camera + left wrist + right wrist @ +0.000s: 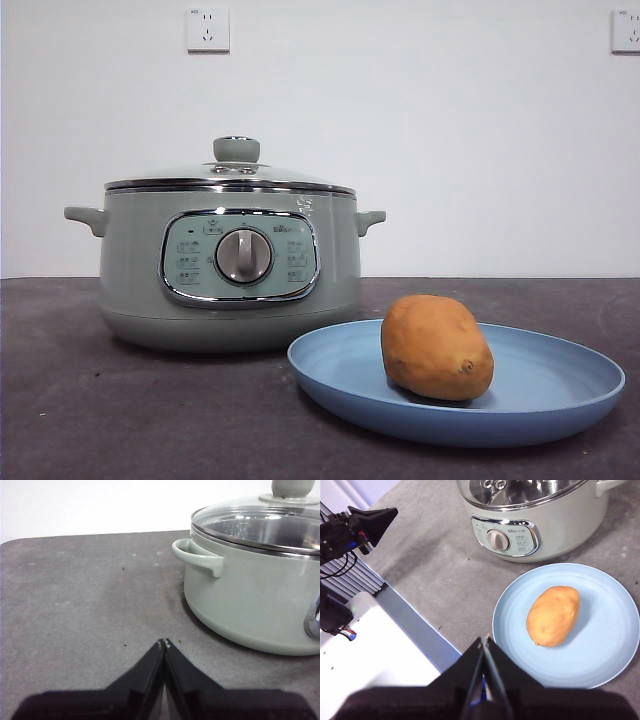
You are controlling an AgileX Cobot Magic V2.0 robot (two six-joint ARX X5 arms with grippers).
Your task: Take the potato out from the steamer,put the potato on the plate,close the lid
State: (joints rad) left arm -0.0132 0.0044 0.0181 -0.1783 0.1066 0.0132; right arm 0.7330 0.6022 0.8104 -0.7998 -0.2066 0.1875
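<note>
The orange-brown potato (436,347) (554,615) lies on the light-blue plate (540,400) (607,650), in front and to the right of the steamer (135,290) (250,605) (560,527). The glass lid (230,175) (260,525) (520,492) sits on the steamer, covering it, green knob up. My left gripper (164,642) is shut and empty, low over the table beside the steamer's side handle (197,556). My right gripper (484,640) is shut and empty, raised above the table edge near the plate. Neither arm shows in the front view.
The dark grey table (120,420) (75,605) carries only the steamer and the plate. In the right wrist view the other arm's black gripper (372,522) and a white stand (370,650) lie beyond the table edge. A white wall with sockets (208,30) stands behind.
</note>
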